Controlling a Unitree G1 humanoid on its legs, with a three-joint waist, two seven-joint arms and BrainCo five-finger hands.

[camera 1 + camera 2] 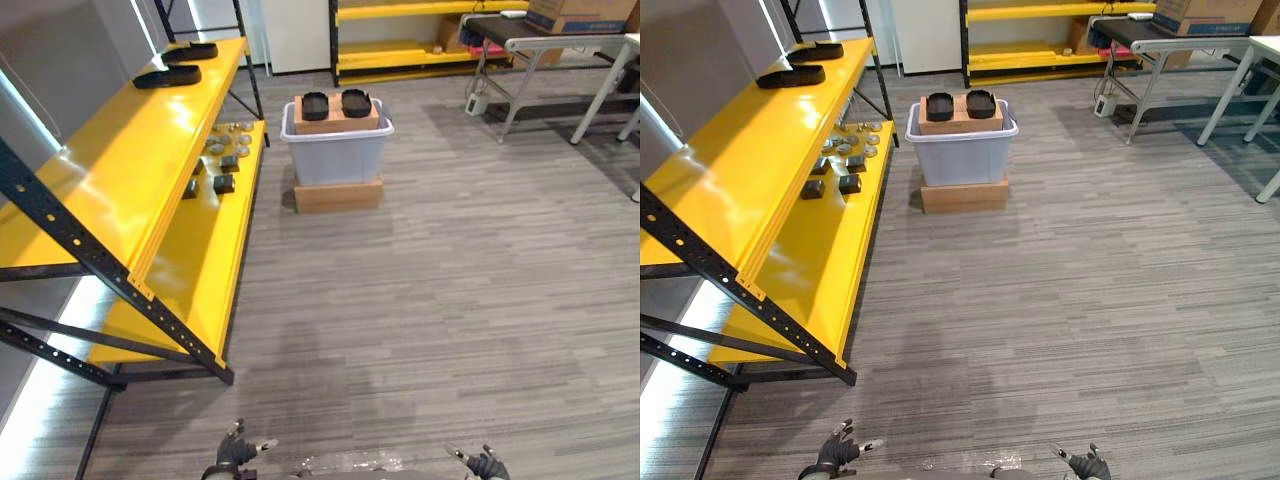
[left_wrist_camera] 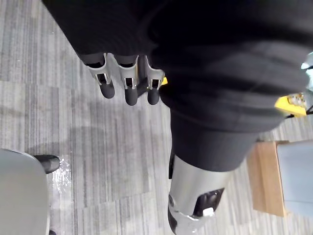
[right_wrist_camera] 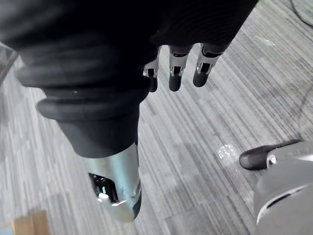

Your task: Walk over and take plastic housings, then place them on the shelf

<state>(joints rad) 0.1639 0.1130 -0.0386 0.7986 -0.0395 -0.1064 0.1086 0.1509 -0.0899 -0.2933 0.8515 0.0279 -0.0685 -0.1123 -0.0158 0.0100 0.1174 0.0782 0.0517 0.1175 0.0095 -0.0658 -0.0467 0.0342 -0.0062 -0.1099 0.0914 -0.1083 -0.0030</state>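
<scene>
Two black plastic housings (image 1: 315,105) (image 1: 356,102) lie on a cardboard box (image 1: 336,122) inside a grey bin (image 1: 336,152) far ahead on the floor. Two more black housings (image 1: 167,76) (image 1: 190,50) rest at the far end of the yellow shelf's top level (image 1: 110,180) on the left. My left hand (image 1: 232,455) and right hand (image 1: 486,464) hang low at the bottom edge, far from the bin. In the wrist views the fingers (image 2: 126,87) (image 3: 176,73) of both are straight and hold nothing.
The bin stands on a flat wooden box (image 1: 338,195). Small dark and metal parts (image 1: 224,150) lie on the shelf's lower level. Tables (image 1: 555,45) stand at the far right, and another yellow rack (image 1: 400,50) lines the back. Grey plank floor stretches between me and the bin.
</scene>
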